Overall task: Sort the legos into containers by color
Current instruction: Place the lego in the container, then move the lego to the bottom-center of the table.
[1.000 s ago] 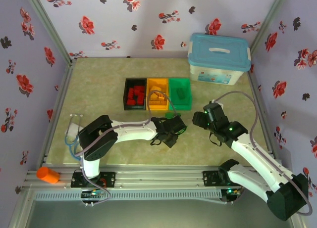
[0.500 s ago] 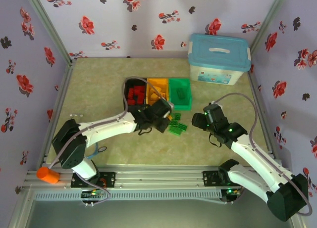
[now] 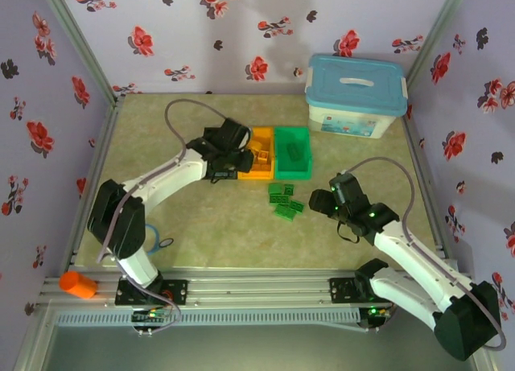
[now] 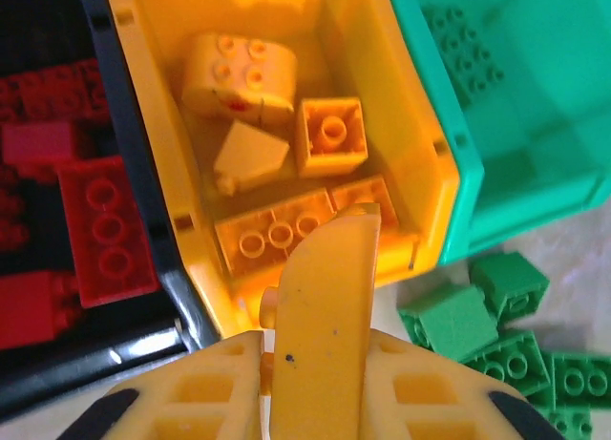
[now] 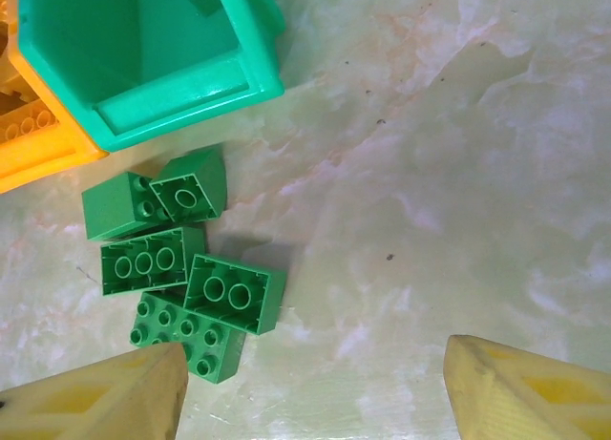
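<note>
Left end effector moved to yellow-orange bin, pinching smooth, seemingly rounded brick; right end effector wide.

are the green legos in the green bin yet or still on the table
Mostly out: a cluster of green legos lies on the table beside the green bin, which holds at least one brick.

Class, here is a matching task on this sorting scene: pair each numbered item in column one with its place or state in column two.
Column one:
1 red legos
2 loose green legos
3 left hand
4 right hand

Column two:
A open
B in the black bin
C shut on a yellow lego
D on the table by the green bin

Pairs: 1-B, 2-D, 3-C, 4-A
</note>
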Action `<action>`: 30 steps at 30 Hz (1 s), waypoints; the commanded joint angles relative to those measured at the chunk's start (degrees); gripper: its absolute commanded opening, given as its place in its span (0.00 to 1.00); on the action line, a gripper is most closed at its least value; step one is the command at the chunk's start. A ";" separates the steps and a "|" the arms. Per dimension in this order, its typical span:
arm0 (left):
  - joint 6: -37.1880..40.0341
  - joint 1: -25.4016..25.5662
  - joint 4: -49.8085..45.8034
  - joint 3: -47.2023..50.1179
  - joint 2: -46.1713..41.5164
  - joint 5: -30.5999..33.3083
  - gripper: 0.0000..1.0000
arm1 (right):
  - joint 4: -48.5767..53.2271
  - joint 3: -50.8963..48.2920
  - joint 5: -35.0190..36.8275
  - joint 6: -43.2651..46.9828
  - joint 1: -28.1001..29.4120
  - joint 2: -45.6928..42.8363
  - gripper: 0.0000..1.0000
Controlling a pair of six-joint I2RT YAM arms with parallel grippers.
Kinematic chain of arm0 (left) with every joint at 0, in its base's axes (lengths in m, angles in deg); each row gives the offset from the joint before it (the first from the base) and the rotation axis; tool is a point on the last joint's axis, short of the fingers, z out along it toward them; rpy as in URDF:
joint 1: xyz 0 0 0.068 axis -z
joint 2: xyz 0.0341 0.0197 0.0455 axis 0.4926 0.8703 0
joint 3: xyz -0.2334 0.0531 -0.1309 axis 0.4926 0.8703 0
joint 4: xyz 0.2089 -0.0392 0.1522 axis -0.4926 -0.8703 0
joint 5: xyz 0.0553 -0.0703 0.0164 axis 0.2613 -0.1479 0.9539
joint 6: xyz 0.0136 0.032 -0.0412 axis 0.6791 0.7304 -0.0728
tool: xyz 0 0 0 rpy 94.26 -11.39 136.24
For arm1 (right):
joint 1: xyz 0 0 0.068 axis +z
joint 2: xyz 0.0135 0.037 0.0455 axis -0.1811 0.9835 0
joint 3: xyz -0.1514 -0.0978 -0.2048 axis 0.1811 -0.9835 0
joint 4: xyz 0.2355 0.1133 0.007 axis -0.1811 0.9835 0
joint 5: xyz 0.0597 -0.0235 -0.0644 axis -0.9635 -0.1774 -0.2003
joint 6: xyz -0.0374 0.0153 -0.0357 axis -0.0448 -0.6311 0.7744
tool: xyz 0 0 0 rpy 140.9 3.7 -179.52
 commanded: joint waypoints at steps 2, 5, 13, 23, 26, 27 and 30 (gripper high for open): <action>0.34 -1.85 -2.97 -6.96 4.78 -2.69 0.23 | -0.73 -0.45 -0.60 -1.61 0.66 -1.36 0.71; 0.58 -3.02 -7.05 -14.23 8.87 -3.04 0.36 | -0.36 0.16 -0.64 -1.65 0.93 -1.50 0.71; -1.14 -3.10 -6.44 -13.03 3.79 -3.43 0.64 | 0.74 0.16 -0.44 -0.64 2.64 -1.43 0.69; -2.89 -1.57 1.53 5.58 -10.88 -3.75 0.63 | 0.81 2.52 -1.51 2.53 7.96 5.74 0.71; -3.62 -1.25 3.33 10.56 -14.77 -3.65 0.63 | -1.13 3.18 -2.84 2.97 9.52 9.11 0.70; -4.09 -1.24 3.99 12.17 -16.10 -3.67 0.63 | -1.93 3.35 -3.64 3.05 9.85 10.51 0.70; -5.01 -1.21 5.58 16.41 -19.46 -3.58 0.63 | -3.68 4.51 -4.93 3.33 11.01 14.31 0.68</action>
